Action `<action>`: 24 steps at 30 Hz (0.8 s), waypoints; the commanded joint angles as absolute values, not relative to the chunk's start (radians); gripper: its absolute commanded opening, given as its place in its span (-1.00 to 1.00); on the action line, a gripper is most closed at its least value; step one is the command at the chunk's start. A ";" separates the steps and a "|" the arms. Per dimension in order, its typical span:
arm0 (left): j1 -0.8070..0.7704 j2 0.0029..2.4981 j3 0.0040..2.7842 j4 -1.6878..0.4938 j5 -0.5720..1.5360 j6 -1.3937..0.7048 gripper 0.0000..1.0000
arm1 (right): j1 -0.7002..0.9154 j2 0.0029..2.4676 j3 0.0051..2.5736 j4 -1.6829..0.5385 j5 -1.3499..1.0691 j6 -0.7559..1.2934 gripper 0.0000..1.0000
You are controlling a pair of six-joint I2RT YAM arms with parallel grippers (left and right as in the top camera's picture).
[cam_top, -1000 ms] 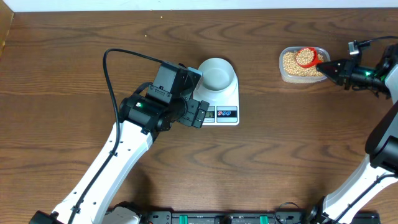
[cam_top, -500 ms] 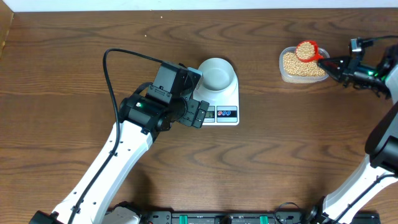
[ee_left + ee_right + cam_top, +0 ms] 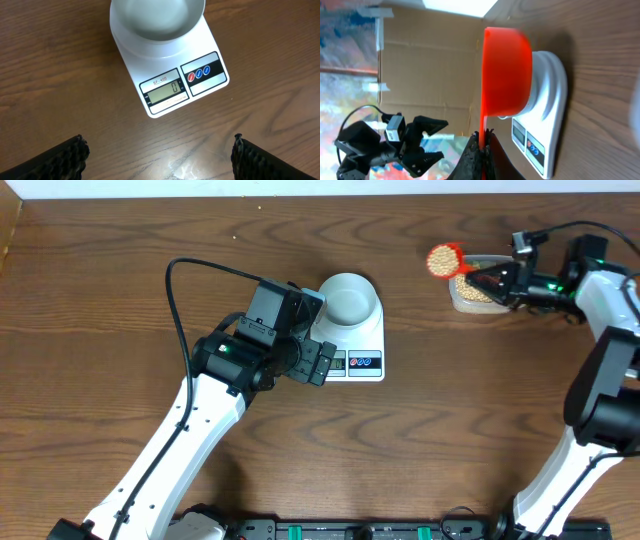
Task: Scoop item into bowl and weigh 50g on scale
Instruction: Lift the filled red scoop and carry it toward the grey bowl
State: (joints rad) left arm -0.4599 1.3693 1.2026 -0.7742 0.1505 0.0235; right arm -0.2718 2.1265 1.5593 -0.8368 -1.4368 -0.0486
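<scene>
The right gripper is pinched tight on the thin handle of a red scoop; in the right wrist view its dark fingers press together on that handle at 6 o'clock, with the scoop's cup filling the middle of the frame. Seen from overhead, the cup sits at 10 o'clock from the gripper, heaped with tan beads. It hangs just past the 10 o'clock edge of a clear plastic tub, which holds more of the beads and lies partly hidden under the fingers.

From the scoop, the pale bowl is at about 8 o'clock, well apart, with a stretch of wooden table between them. The bowl stands on the 12 o'clock end of the white scale, its inside bare and pale; the display and round buttons are at the scale's 6 o'clock end. In the left wrist view the display shows 0.

The left gripper is spread wide, its two dark fingertips at the lower corners of its own view, with the scale and bowl at 12 o'clock from the gap. Overhead, it sits at the scale's 8 o'clock corner, on the side away from the scoop. A black cable loops above the left arm
</scene>
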 commanded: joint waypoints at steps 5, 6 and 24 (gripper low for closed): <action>-0.455 1.372 1.195 -0.774 0.141 0.025 0.86 | -0.144 2.120 1.559 -0.799 -1.459 -0.038 -0.98; -0.455 1.372 1.195 -0.774 0.141 0.025 0.86 | -0.130 2.119 1.563 -0.800 -1.453 -0.038 -0.97; -0.455 1.372 1.195 -0.774 0.141 0.025 0.87 | 0.061 2.048 1.656 -0.800 -1.298 0.003 -0.98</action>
State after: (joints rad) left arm -0.4599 1.3693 1.2026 -0.7742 0.1505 0.0235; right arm 0.0330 2.1036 1.6241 -0.8024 -1.3098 -0.0071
